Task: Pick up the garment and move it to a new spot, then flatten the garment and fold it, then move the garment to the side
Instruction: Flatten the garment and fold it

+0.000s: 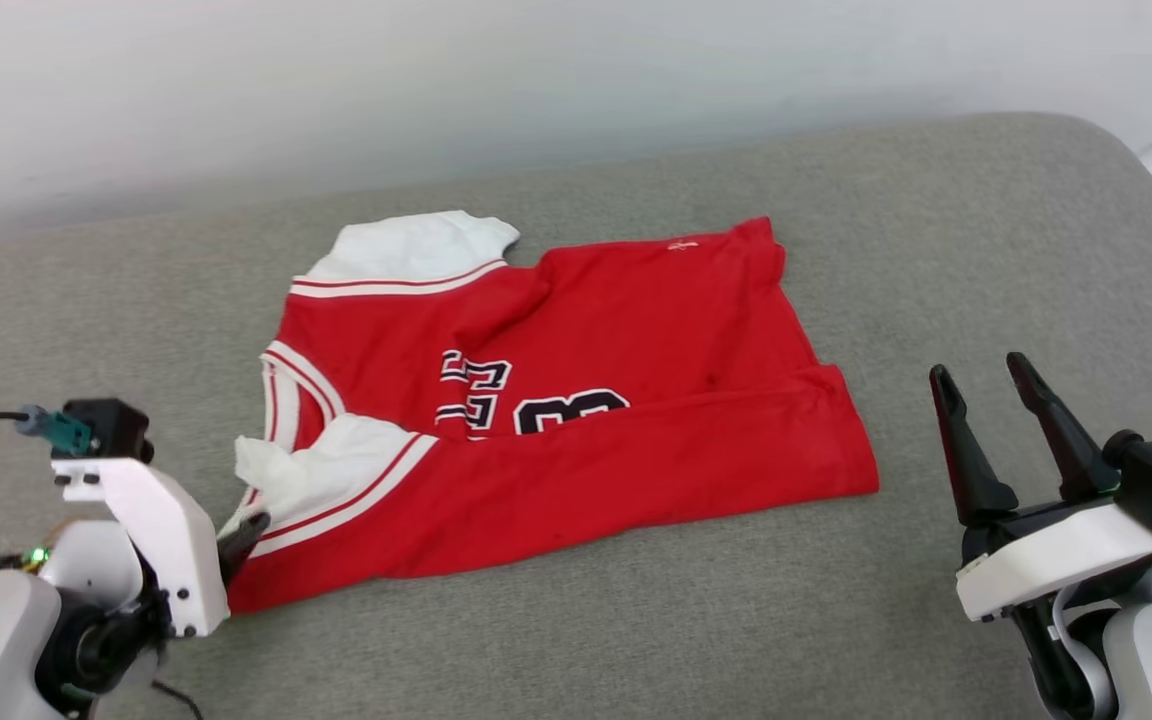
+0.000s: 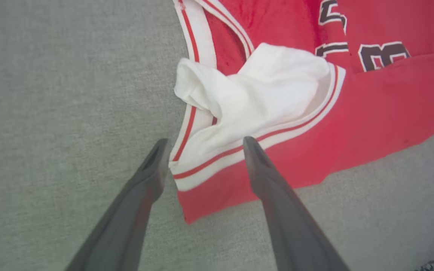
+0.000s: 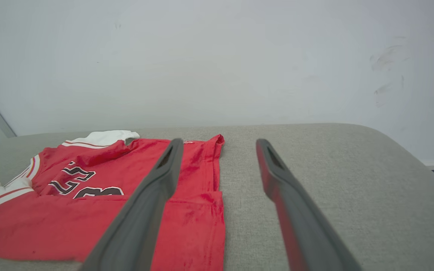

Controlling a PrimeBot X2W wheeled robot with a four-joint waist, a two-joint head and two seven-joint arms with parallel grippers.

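- left gripper (image 2: 205, 145): fingers spread, pinching nothing; the striped cuff of the near white sleeve (image 2: 262, 94) lies between the tips; it sits at the garment's 8 o'clock
- right gripper (image 1: 981, 370): fingers spread, empty; off the cloth at 4 o'clock
- the garment (image 1: 636, 400): on the grey cushion (image 1: 936, 220), collar toward 9 o'clock (near edge folded up over the "3")

Your head camera looks forward and down on the grey cushion (image 1: 636, 630) and the whole garment (image 1: 656, 310). Your left wrist camera looks down, very near its white sleeve (image 2: 277, 82). Your right wrist camera looks low across the cushion toward the wall (image 3: 217, 56). All three share the garment.
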